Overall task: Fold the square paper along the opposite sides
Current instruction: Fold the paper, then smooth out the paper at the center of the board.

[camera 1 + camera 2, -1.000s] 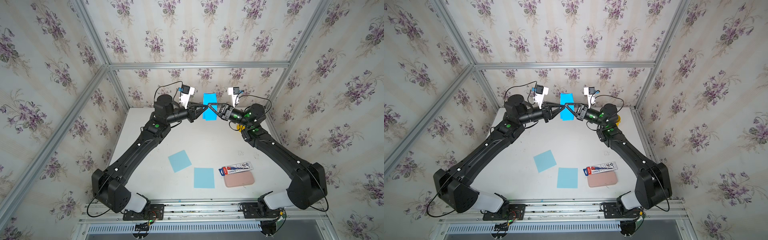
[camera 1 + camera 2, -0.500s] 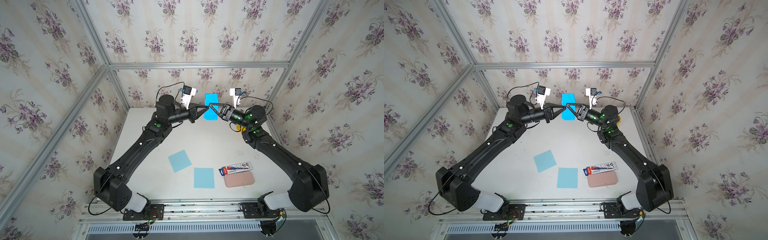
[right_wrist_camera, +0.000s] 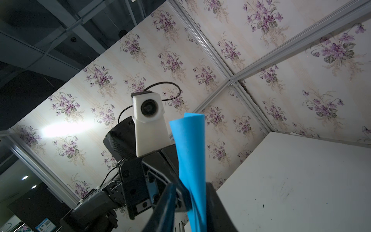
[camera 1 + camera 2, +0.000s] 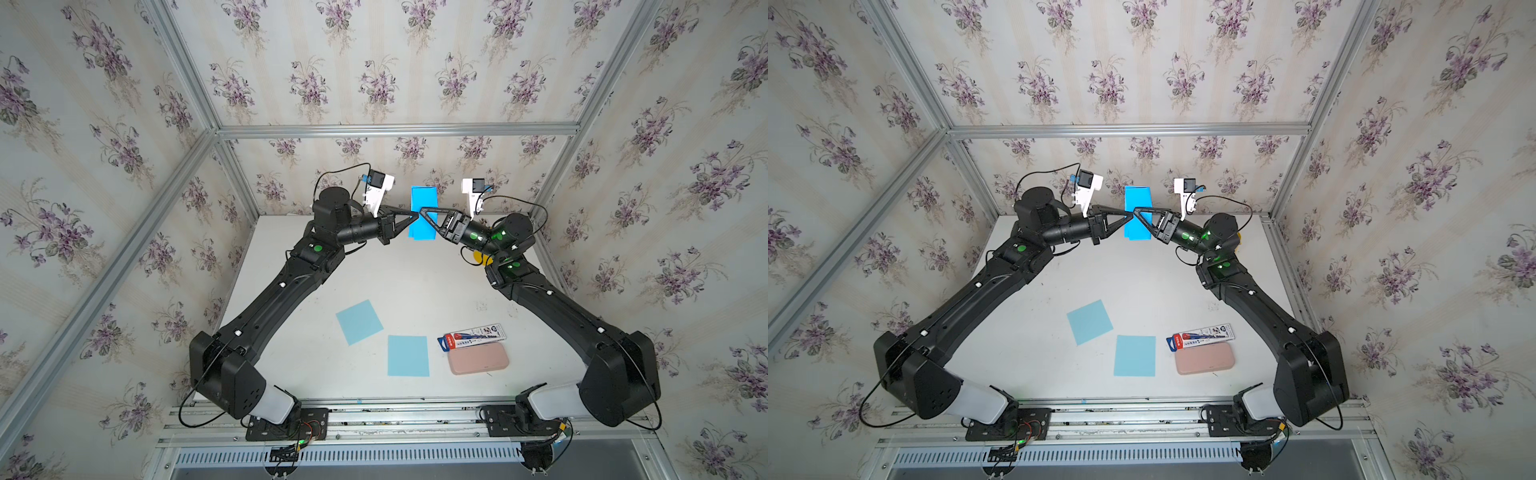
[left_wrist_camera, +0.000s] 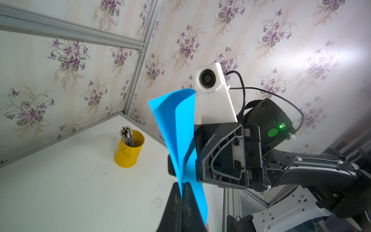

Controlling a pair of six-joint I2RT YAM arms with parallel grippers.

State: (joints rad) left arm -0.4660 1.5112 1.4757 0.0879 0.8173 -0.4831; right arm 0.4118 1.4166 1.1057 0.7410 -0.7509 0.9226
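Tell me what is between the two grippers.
The bent blue paper, upright in the air between left gripper and right gripper; both top views show it.

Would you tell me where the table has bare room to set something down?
Widest bare patch: the middle of the table, beyond the tilted sheet and the straight sheet. The near left strip is bare too. Crowded: near right, around the pen pack and pink case; the yellow cup fills the far right corner.

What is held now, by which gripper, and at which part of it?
Left gripper pinches the blue paper at one side edge; right gripper stands open.
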